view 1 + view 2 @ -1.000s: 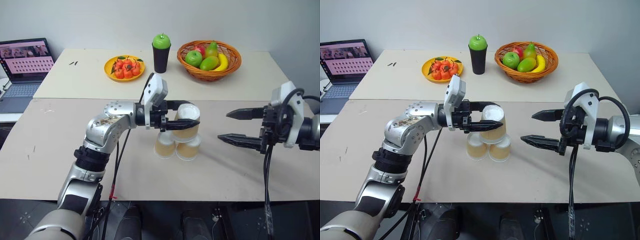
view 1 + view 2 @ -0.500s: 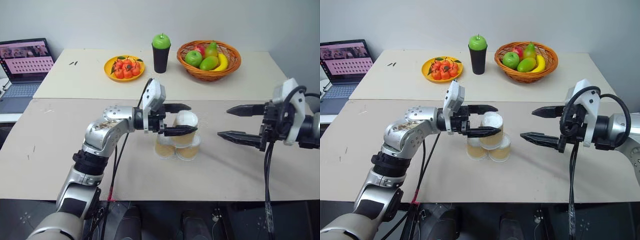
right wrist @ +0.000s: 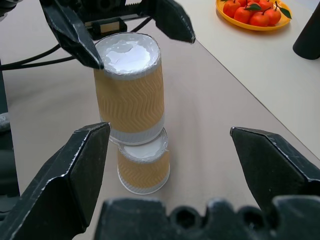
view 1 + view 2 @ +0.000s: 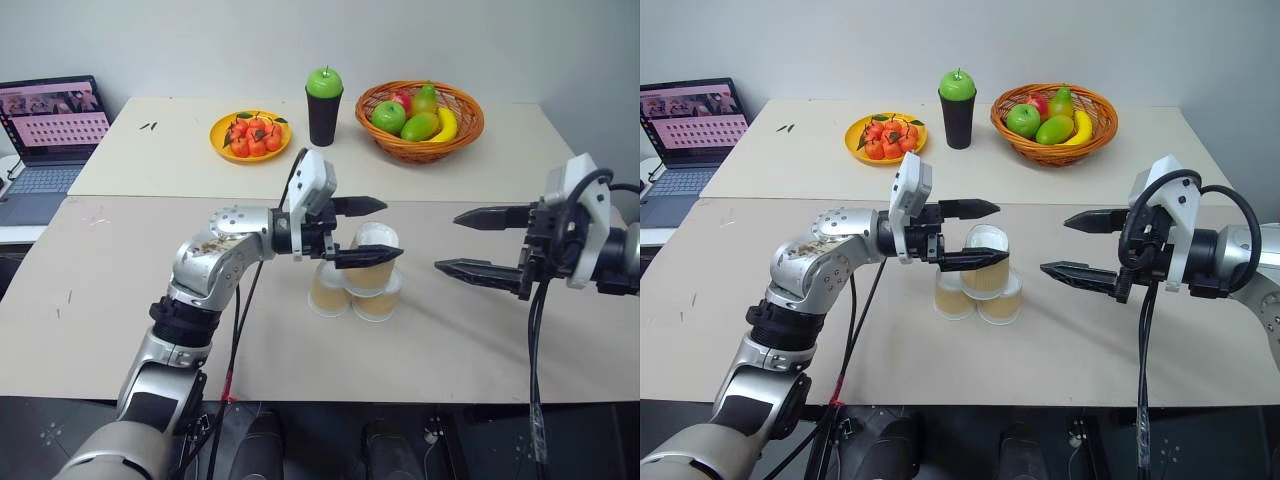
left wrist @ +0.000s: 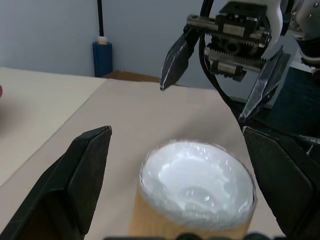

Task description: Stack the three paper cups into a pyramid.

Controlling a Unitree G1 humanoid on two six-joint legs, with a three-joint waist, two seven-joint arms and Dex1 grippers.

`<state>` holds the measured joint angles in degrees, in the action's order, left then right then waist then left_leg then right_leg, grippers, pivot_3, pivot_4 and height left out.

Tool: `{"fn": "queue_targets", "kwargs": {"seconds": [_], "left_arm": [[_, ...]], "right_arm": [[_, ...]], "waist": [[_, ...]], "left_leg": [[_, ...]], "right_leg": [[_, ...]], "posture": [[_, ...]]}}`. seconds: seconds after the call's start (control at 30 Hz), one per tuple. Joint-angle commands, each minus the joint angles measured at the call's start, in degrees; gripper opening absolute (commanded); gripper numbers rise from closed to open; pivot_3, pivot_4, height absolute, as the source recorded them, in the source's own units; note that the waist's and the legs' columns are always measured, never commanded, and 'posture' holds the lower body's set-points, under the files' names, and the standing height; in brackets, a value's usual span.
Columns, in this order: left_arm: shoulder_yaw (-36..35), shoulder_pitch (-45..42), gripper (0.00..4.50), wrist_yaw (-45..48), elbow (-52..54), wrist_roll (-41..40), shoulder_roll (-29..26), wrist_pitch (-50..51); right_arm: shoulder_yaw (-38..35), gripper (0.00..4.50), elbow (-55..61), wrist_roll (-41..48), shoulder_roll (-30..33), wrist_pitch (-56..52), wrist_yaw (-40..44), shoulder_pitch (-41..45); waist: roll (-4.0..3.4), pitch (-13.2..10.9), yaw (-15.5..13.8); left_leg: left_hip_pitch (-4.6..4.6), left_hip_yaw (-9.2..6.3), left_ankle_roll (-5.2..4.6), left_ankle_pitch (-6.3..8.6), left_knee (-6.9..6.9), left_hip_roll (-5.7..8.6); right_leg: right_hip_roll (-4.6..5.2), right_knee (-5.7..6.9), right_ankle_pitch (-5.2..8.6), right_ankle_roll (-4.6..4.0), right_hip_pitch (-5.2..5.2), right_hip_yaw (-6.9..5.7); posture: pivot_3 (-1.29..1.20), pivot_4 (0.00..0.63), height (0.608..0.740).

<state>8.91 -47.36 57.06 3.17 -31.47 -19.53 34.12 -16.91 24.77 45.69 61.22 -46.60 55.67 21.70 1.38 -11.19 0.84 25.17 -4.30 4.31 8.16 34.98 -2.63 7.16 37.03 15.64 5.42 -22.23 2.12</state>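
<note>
pyramid looks done: top cup (image 4: pixel 986 262) sits on two base cups (image 4: pixel 954 297) (image 4: pixel 1000 299), mid table (image 4: pixel 1060 350). left gripper (image 4: pixel 979 234) spread wide either side of top cup, not pinching. right gripper (image 4: pixel 1072 245) at 3 o'clock, spread, empty. left to do: back out toward 9, table open there, fruit far at 12

On the near counter (image 4: pixel 120 320), two paper cups (image 4: pixel 328 295) stand upside down side by side, touching, and a third cup (image 4: pixel 371 262) sits inverted on top of both. The left end effector (image 4: pixel 368 232) straddles the top cup, its fingers apart on either side. The right end effector (image 4: pixel 470 242) is right of the stack, apart from it. Behind, on the far counter (image 4: pixel 150 160), stand a plate of fruit (image 4: pixel 250 135), a tall cup bearing an apple (image 4: pixel 323 103) and a fruit basket (image 4: pixel 420 118), left to right; a laptop (image 4: pixel 50 130) is far left.
</note>
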Motion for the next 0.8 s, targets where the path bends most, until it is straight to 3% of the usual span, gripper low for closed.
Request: {"fn": "queue_targets", "kwargs": {"seconds": [0.03, 0.27, 0.33, 0.43, 0.53, 0.7, 0.8], "left_arm": [[-2.3, -3.1, 4.48, -0.9, 3.5, -2.6, 0.9, 1.3], [-12.0, -12.7, 4.48, -10.0, -1.8, -6.5, 2.0, 5.0], [-15.1, -14.9, 4.48, -11.5, -4.3, -7.1, -0.6, 7.0], [-16.4, -15.1, 4.48, -10.1, -4.8, -5.4, -9.2, 9.6], [-18.7, -9.9, 4.48, -8.3, -1.0, -6.1, -17.6, 11.8], [-18.8, 11.0, 4.48, -3.7, 13.4, -4.0, -28.3, 9.7], [-18.4, 21.5, 4.48, -4.3, 21.6, -3.2, -30.2, 8.6]], "right_arm": [[-1.1, 4.5, 0.1, -0.3, 0.3, 1.7, 0.3, 1.3], [-1.1, 4.5, 0.3, 0.1, 0.4, 0.8, -0.1, 1.5], [-2.6, 4.5, 0.2, 0.2, 0.9, 0.6, 0.0, 0.5], [-7.6, 4.5, 0.9, 1.2, 1.3, 1.6, 2.1, -2.7], [-11.7, 4.5, 1.0, 2.3, 1.5, 1.1, 3.2, -5.1], [-13.4, 4.5, 2.5, 1.6, 0.9, 0.9, 6.6, -14.0], [-10.8, 4.5, 1.3, 0.0, 0.1, 2.6, 6.2, -15.6]], "waist": [[0.0, 0.0, 0.0], [0.0, 0.0, 0.1], [0.0, 0.0, 0.3], [0.0, 0.0, 0.7], [-0.01, 0.0, 1.0], [0.02, 0.0, 1.0], [0.03, 0.0, 0.7]], "left_leg": [[0.0, 0.0, 0.0, 0.0, 0.0, 0.0], [0.0, 0.0, 0.0, 0.0, 0.02, 0.0], [-0.01, 0.0, -0.01, 0.0, 0.01, 0.0], [-0.03, 0.0, -0.01, 0.01, -0.06, 0.0], [-0.01, 0.01, -0.01, 0.01, -0.08, 0.0], [-0.02, 0.02, -0.01, 0.01, -0.12, -0.02], [0.0, 0.04, -0.01, 0.01, -0.11, -0.02]], "right_leg": [[0.0, 0.0, 0.0, 0.0, 0.0, 0.0], [0.0, 0.0, 0.0, 0.01, 0.0, 0.0], [0.0, 0.01, 0.01, 0.01, 0.0, 0.0], [0.0, 0.0, 0.01, 0.02, -0.02, 0.02], [0.0, -0.02, 0.02, 0.02, -0.04, 0.03], [0.0, -0.03, 0.02, 0.02, 0.0, 0.03], [0.0, -0.03, 0.02, 0.0, -0.02, 0.05]], "posture": [[0.0, 0.15, 0.737], [0.0, 0.15, 0.737], [0.0, 0.15, 0.737], [0.0, 0.15, 0.737], [0.0, 0.15, 0.737], [0.0, 0.15, 0.737], [0.0, 0.15, 0.737]]}}
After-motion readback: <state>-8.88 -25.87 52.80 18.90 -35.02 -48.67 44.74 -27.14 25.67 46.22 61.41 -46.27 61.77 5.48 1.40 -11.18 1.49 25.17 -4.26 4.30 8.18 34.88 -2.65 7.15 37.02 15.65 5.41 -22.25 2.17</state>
